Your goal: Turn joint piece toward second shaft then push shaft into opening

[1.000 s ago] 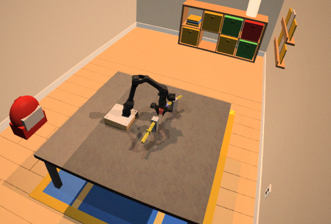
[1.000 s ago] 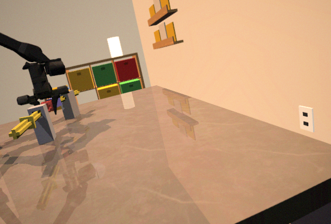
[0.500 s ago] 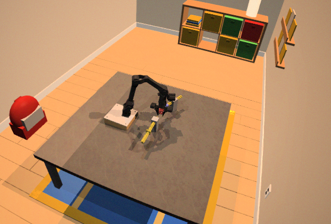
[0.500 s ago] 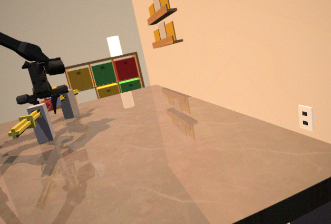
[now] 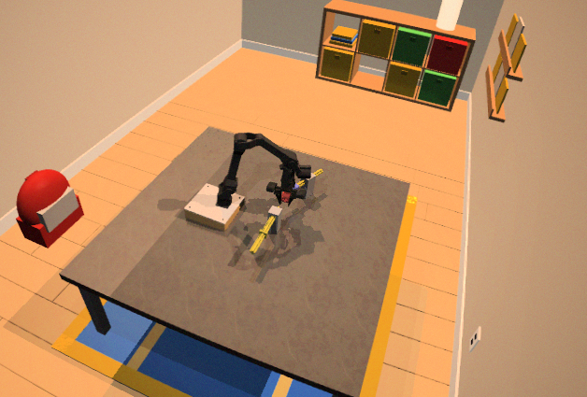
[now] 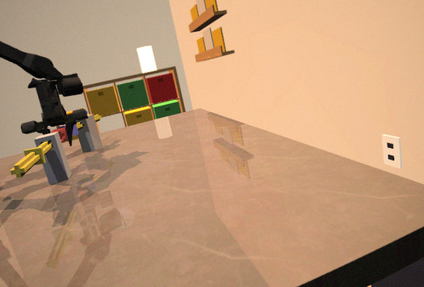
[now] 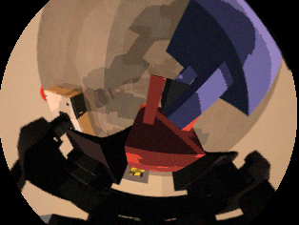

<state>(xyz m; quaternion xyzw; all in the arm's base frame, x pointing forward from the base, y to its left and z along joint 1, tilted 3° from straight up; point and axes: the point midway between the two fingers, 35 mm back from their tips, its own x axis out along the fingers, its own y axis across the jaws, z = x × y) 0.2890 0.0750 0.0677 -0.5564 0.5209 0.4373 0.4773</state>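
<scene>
The gripper point(image 5: 286, 201) point(image 6: 61, 136) point(image 7: 153, 157) is shut on the red square joint piece point(image 5: 285, 195) point(image 6: 61, 133) point(image 7: 164, 159), between the two blocks. A purple fork point(image 6: 72, 130) point(image 7: 259, 62) joins it on the fixed shaft side. The fixed yellow shaft point(image 5: 318, 172) point(image 6: 97, 117) passes through the far grey block point(image 5: 310, 187) point(image 6: 90, 138). The second yellow shaft point(image 5: 256, 243) point(image 6: 27, 164) sits in the near grey block point(image 5: 275, 212) point(image 6: 56, 165); its end point(image 7: 136, 172) shows beyond the red piece in the wrist view. Fingers partly hide the opening, so its exact alignment is unclear.
The arm's base plate point(image 5: 208, 202) point(image 7: 56, 102) stands on the table point(image 5: 227, 302) point(image 6: 274, 215), left of the blocks in the top view. The second shaft's square collar point(image 6: 40, 154) is outside the near block. A cube shelf point(image 5: 355, 58) stands beyond the table.
</scene>
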